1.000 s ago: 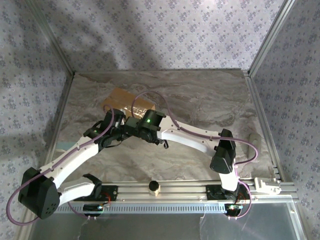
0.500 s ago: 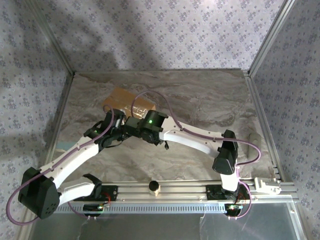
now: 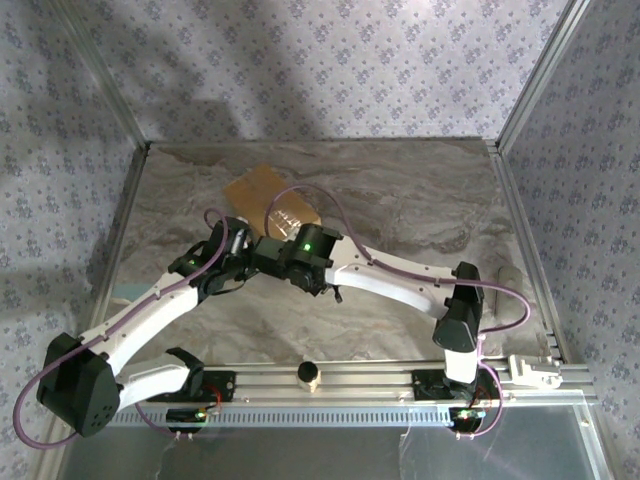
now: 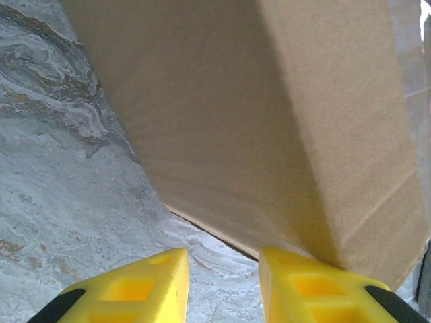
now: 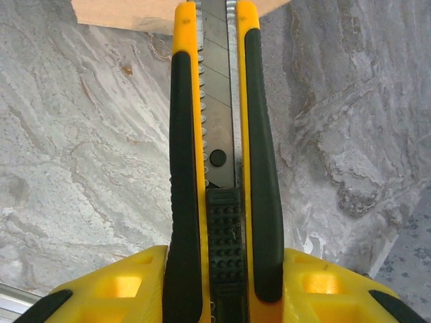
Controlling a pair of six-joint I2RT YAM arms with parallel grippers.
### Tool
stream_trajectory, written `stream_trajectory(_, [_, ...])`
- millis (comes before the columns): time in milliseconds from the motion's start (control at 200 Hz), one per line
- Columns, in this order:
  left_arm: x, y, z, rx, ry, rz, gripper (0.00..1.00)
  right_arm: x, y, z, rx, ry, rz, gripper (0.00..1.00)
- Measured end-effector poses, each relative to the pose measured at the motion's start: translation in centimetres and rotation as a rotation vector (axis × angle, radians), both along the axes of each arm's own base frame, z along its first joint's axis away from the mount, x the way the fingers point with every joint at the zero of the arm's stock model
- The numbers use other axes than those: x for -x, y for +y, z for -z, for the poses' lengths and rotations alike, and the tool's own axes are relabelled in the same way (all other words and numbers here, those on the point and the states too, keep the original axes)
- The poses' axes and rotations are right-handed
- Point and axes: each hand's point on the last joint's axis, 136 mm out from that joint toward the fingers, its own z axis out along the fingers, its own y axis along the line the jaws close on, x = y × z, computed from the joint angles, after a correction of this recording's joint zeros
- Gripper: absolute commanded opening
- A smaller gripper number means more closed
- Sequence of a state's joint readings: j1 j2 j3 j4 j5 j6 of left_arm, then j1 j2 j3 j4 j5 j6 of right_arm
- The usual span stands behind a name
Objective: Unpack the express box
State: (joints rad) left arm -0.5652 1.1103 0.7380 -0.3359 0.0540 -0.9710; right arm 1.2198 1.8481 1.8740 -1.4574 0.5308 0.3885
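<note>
The express box (image 3: 268, 193), a plain tan carton, lies on the marble-patterned table (image 3: 420, 200) at back left. In the left wrist view its side (image 4: 256, 121) looms close, tilted with its lower edge raised off the table. My left gripper (image 3: 243, 236) (image 4: 223, 282) is open at the box's near corner; its right finger (image 4: 316, 289) touches the carton and bare table shows in the gap. My right gripper (image 3: 270, 250) (image 5: 222, 282) is shut on a yellow-and-black utility knife (image 5: 219, 134), blade out, pointing at the box edge (image 5: 128, 10).
The two wrists sit close together just in front of the box. A small black-topped knob (image 3: 308, 373) stands on the aluminium rail (image 3: 370, 378) at the near edge, and a white fitting (image 3: 533, 370) lies at near right. Patterned walls enclose the table.
The box has turned and shifted slightly toward the back right. The right arm has drawn its wrist a little right and nearer, its elbow swinging outward. The left arm has hardly moved.
</note>
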Motion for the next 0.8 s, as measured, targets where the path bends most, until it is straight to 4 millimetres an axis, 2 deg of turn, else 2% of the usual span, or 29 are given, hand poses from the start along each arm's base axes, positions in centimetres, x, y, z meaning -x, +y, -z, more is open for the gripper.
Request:
stream_trajectory(355, [-0.4,-0.2,-0.1,0.006,-0.013,-0.002,0.33,0.5,-0.8,1.1,-0.123,0.063,0.056,0.0])
stream_trajectory(800, [-0.9,-0.6,-0.1,0.006,-0.008,0.001,0.33,0.3,-0.7,1.7,-0.156,0.055,0.075,0.0])
